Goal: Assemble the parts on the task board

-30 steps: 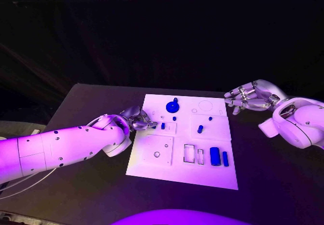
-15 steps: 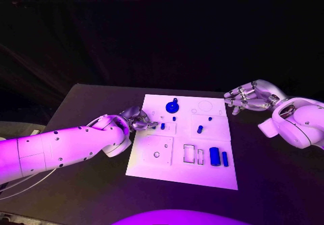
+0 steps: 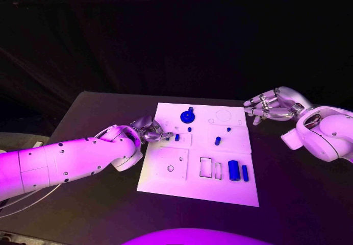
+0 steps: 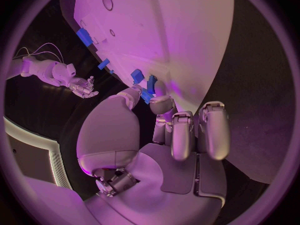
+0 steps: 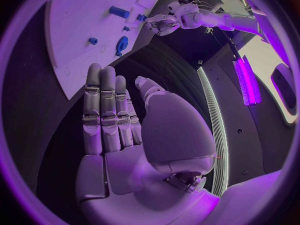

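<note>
The board (image 3: pixel 200 153) lies in the middle of the surface (image 3: pixel 88 107), its long axis running away from the robot. The left hand (image 3: pixel 149 129) is at the board's left edge. In the left wrist view its fingers (image 4: pixel 145 94) pinch a small blue part (image 4: pixel 137 76), held just over that edge, beside another small part (image 3: pixel 177 137) that is on the board. The right hand (image 3: pixel 269 107) hangs off the board's far right corner, fingers close together and holding nothing (its wrist view shows them straight).

Other parts on the board: a round disc (image 3: pixel 186 117) near the far edge, a small peg (image 3: pixel 218 140) near the middle, and two long bars (image 3: pixel 234 170) toward the near right.

I judge that the left hand is the nearer one: the seat for its part is probably just to the board-inward side of its fingers.
</note>
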You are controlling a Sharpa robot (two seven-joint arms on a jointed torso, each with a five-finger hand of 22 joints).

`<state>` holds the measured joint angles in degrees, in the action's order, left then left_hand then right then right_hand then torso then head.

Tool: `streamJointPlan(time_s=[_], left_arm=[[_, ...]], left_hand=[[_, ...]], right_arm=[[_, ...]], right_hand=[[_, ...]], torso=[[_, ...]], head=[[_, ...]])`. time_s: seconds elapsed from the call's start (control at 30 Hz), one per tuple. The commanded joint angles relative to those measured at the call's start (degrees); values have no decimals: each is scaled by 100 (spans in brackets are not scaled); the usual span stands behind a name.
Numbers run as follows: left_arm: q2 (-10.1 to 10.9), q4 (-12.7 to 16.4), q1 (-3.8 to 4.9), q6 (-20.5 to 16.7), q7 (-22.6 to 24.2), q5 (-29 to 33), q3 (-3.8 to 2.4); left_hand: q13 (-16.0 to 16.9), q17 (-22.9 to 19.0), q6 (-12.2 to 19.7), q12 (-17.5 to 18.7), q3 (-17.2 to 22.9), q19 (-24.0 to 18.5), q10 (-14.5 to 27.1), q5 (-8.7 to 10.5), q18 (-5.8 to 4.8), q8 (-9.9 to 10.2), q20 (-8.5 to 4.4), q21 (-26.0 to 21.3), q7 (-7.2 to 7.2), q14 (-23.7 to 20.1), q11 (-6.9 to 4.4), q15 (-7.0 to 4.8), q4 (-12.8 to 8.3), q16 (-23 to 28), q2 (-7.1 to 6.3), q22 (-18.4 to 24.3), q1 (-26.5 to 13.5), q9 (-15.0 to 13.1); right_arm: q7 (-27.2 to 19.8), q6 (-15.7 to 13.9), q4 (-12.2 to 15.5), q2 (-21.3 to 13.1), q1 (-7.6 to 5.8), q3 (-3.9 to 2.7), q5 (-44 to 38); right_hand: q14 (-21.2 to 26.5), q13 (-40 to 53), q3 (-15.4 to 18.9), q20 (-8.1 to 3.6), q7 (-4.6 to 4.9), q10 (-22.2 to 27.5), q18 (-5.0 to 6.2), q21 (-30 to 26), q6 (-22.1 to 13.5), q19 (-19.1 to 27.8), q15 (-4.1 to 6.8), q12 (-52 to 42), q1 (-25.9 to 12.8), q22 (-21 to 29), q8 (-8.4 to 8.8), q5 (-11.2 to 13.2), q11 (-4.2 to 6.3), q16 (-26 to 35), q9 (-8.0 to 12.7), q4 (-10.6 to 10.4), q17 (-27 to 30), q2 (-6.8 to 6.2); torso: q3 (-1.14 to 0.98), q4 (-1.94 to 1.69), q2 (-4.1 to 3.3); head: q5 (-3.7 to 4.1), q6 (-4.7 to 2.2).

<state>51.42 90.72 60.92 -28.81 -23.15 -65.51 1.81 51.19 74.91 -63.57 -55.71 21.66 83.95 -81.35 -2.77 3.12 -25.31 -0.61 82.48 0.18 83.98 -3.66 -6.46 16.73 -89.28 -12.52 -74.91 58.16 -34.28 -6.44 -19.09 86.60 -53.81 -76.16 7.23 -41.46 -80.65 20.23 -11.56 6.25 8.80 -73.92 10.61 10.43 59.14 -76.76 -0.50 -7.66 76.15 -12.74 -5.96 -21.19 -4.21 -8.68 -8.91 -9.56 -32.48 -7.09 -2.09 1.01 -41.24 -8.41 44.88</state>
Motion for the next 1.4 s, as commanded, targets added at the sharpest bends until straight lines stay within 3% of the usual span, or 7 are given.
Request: streamJointPlan(time_s=[0.03, 0.2, 0.77, 1.4], left_arm=[[-8, 1, -7, 12, 0, 22, 2], [-6, -4, -7, 8, 2, 23, 1], [-5, 1, -6, -51, 94, -81, -19], [-11, 19, -5, 117, 39, -153, -26]], left_hand=[[7, 1451, -58, -20, -31, 175, -26, -15, -63, -41, -40, 9, -5, 585, -9, -30, -7, -31, 23, -533, 0, -3], [7, 1451, -51, -17, -40, 174, -24, -15, -63, -48, -44, 8, -9, 585, -14, -36, -20, -30, 39, -533, 77, -6], [20, 1448, -3, -8, -103, 180, -13, -13, -67, -138, -67, 15, -33, 584, -35, -56, -145, -28, 78, -554, 938, -59], [25, 1448, -2, -6, -422, 182, -18, -12, -68, -191, -66, 17, -34, 584, -37, -56, -43, -28, 110, -562, 1091, -87]], right_arm=[[-37, -28, 2, -4, 2, -2, -32], [-37, -28, 1, -4, 2, -2, -32], [-40, -25, -1, -1, 2, -2, -32], [-38, -25, 6, -8, 2, -2, -32]], right_hand=[[45, 10, 7, 30, -2, 57, -15, -37, -30, 2, -10, -28, -63, 9, -27, -31, -2, 22, -9, -26, -9, 9], [45, 10, 7, 30, -2, 57, -15, -37, -30, 2, -10, -28, -63, 9, -27, -31, -2, 22, -9, -26, -9, 9], [45, 10, 7, 30, -2, 57, -15, -37, -30, 2, -10, -28, -63, 9, -27, -31, -2, 22, -9, -26, -9, 9], [47, 22, 8, 31, -1, 62, -15, -40, -33, 2, -11, -30, -62, 16, -30, -35, -3, 27, -11, -25, -21, 8]], torso=[[1, 0, 0], [0, -2, -3], [-1, 1, -4], [-2, -2, 1]], head=[[2, -2], [7, -7], [3, -11], [14, -10]])
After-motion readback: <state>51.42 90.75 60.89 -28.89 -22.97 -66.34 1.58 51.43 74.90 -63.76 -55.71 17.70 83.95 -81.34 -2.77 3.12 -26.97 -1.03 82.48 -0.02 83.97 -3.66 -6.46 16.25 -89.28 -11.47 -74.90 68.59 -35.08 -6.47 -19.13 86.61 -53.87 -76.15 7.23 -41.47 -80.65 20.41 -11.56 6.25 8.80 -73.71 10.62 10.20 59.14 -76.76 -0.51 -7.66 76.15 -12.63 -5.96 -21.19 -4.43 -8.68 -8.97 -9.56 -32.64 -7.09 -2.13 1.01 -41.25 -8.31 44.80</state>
